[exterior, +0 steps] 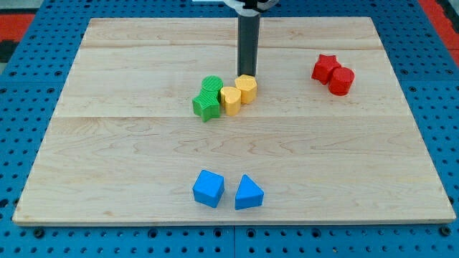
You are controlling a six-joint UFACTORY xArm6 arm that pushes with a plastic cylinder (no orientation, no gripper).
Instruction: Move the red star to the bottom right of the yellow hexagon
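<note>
The red star (325, 67) lies at the view's upper right, touching a red cylinder (341, 81) on its lower right. The yellow hexagon (246, 87) sits near the board's middle, with a yellow heart-like block (230, 99) touching its lower left. My tip (247, 74) stands right behind the yellow hexagon, at its top edge, far to the left of the red star.
A green round block (211, 84) and a green star (206, 106) sit left of the yellow blocks. A blue cube (209, 188) and a blue triangular block (248, 193) lie near the view's bottom. The wooden board (107, 143) rests on a blue pegboard.
</note>
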